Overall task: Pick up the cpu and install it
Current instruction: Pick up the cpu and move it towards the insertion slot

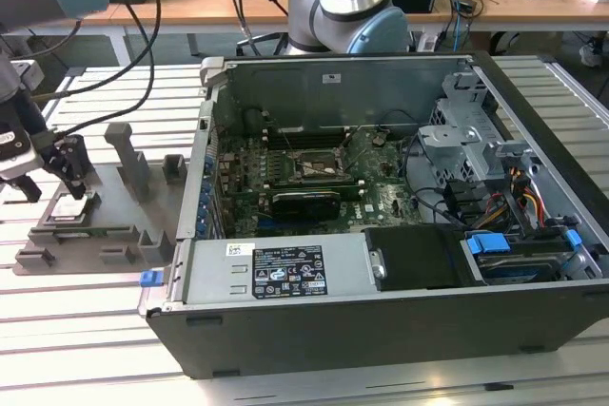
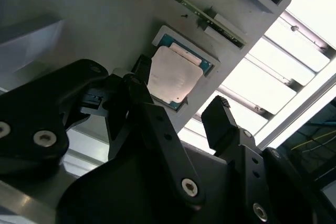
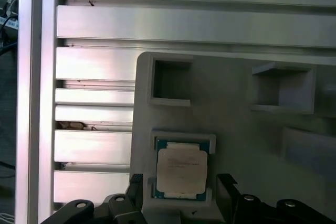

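Cpu (image 3: 182, 170) lies flat in its pocket on the grey holder tray (image 3: 236, 129), on the slatted desk (image 3: 94, 24) beside the open computer case (image 1: 381, 263). The claw (image 2: 179, 88) hangs just over it, fingers apart either side, gripping nothing. Looks like the pick-up step to me; a clean grip calls for fingers square to the chip's edges.

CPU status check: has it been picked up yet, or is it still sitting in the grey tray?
Done: the end effector is positioned at the grey tray, open and straddling the CPU. In hand: nothing; the CPU lies flat in its pocket, ungripped. Left: the grasp, the lift and seating it on the board inside the open computer case.
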Motion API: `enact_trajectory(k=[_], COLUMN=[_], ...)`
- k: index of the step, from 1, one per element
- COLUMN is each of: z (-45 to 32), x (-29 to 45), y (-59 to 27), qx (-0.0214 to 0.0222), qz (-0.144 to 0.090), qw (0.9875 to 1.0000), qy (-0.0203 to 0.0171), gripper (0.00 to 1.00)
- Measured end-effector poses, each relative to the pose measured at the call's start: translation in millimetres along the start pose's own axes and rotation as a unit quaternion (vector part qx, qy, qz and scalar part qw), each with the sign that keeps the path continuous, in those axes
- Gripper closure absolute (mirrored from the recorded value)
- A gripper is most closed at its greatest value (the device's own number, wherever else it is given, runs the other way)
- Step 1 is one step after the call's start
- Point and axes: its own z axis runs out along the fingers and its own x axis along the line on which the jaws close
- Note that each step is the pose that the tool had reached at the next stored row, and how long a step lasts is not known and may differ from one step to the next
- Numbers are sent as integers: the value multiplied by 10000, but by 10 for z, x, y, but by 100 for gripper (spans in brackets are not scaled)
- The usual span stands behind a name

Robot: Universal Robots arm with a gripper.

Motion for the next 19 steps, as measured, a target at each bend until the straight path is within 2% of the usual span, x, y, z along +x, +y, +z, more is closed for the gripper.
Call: enact_trajectory(k=[4,8,19], z=[140,208,273], x=[-23,-43,-45], y=[3,9,48], qx=[-1,-1,-4], qz=[-4,-4,-7], qw=[10000,10000,10000], qy=[17,29,30], gripper=[34,34,34])
